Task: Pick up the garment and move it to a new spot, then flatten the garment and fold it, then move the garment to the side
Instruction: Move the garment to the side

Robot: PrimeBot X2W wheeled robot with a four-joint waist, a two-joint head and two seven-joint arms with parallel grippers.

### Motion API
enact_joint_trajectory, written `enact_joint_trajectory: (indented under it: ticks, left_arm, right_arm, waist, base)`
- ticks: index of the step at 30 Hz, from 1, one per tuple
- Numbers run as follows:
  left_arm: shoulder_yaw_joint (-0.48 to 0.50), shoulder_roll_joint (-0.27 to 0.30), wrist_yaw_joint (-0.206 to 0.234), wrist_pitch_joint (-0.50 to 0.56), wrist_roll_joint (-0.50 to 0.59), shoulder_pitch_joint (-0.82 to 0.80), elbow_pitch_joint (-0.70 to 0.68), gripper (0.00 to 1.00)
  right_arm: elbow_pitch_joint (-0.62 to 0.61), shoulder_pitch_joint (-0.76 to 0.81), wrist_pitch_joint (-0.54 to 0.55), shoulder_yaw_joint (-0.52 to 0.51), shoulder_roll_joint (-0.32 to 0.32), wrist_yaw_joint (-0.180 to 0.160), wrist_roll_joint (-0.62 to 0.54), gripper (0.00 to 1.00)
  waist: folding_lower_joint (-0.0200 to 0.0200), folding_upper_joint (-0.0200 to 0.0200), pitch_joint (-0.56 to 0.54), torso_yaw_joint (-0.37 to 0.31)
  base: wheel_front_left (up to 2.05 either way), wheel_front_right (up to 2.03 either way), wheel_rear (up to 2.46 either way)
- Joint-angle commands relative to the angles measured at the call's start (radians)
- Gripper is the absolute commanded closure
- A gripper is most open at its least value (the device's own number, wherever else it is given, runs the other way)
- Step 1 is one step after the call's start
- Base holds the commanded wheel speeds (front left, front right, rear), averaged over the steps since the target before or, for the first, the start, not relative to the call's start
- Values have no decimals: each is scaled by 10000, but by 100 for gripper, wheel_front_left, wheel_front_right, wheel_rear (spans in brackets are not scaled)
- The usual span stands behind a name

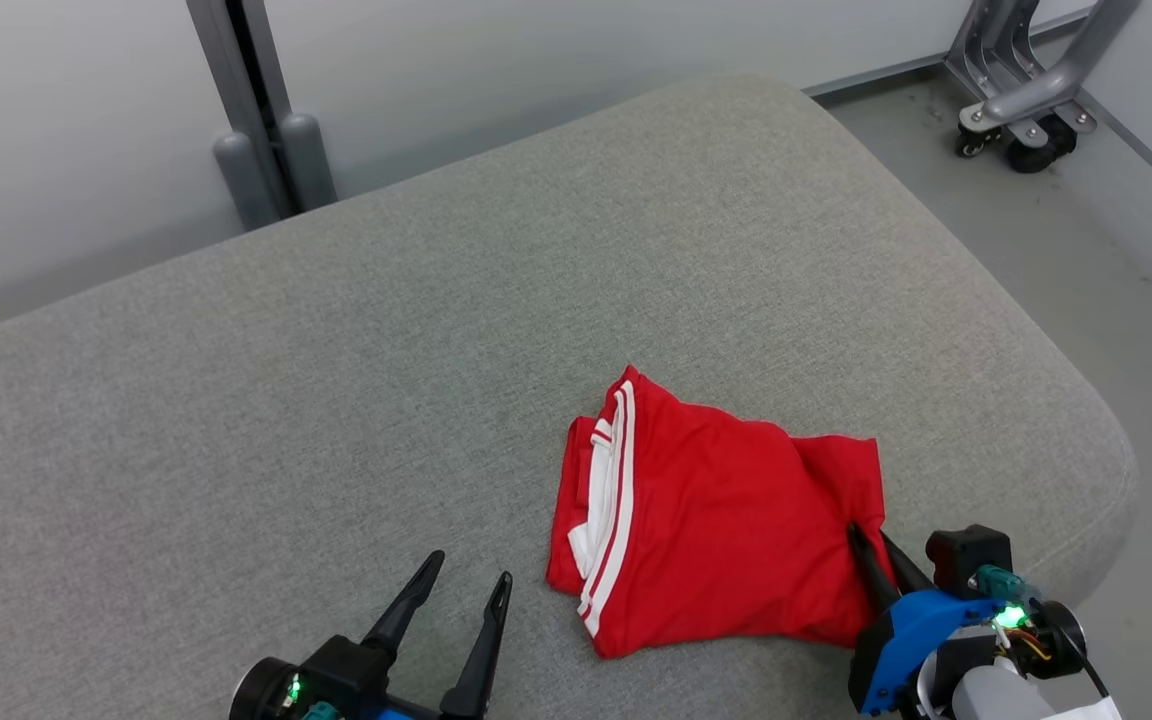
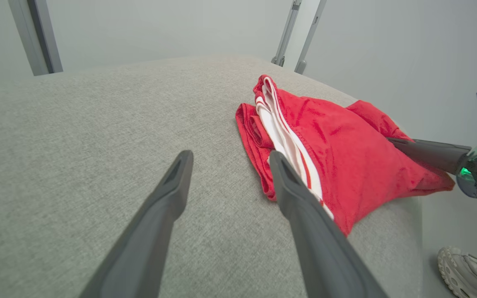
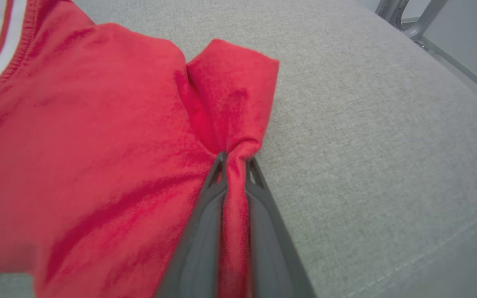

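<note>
head view: left end effector [image 1: 471, 566] spread, right end effector [image 1: 868, 533] pinching garment [image 1: 716, 520], edge hidden.

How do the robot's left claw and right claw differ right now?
The left claw stands open; the right claw is shut. The left claw holds nothing beside the red white-striped fabric garment; the right claw pinches its edge. Both have long dark fingers over the grey fabric cushion.

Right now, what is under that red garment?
The grey cushion lies under the red garment. White-striped layers peek out at its left edge; anything else beneath is covered.
</note>
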Motion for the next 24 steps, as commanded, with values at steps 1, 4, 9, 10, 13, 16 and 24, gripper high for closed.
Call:
enact_joint_trajectory:
  ticks: [1, 4, 9, 10, 13, 16, 24]
  left_arm:
    - [-43, 178, -10, -25, -37, -125, -26, 0]
    - [-135, 389, -10, -25, -79, -187, -52, 0]
    - [-136, 853, -10, -25, -135, -301, -101, 0]
    - [-129, 930, -10, -25, -141, -339, -117, 0]
    - [-168, 1202, -10, -25, -180, -453, -193, 0]
    - [-105, 1426, -10, -25, -251, -573, -295, 0]
    - [-41, 1646, -10, -23, -383, -835, -397, 0]
  right_arm:
    - [-122, -51, -2, -39, -44, -17, -115, 100]
    - [-173, -589, -1, -193, -47, -17, -670, 100]
    - [-392, -1743, 541, -1234, -41, -16, -2032, 100]
    - [-479, -1992, 725, -1544, -47, -14, -2384, 100]
    - [-959, -2697, 1357, -2696, -46, -16, -3652, 100]
    - [-1687, -3251, 2060, -3950, -47, -16, -5015, 100]
    - [-3819, -3970, 3379, -6647, -44, -16, -7195, 100]
  waist:
    - [-1, 0, 120, -12]
    - [-1, 0, 355, 69]
    - [-1, 0, 833, 598]
    - [-1, 0, 940, 744]
    - [-1, 0, 1255, 1224]
    - [-1, 0, 1532, 1676]
    - [-1, 0, 1934, 2527]
  base:
    - [0, 0, 0]
    - [0, 0, 0]
    - [0, 0, 0]
    - [0, 0, 0]
    - [0, 0, 0]
    - [0, 0, 0]
    - [0, 0, 0]
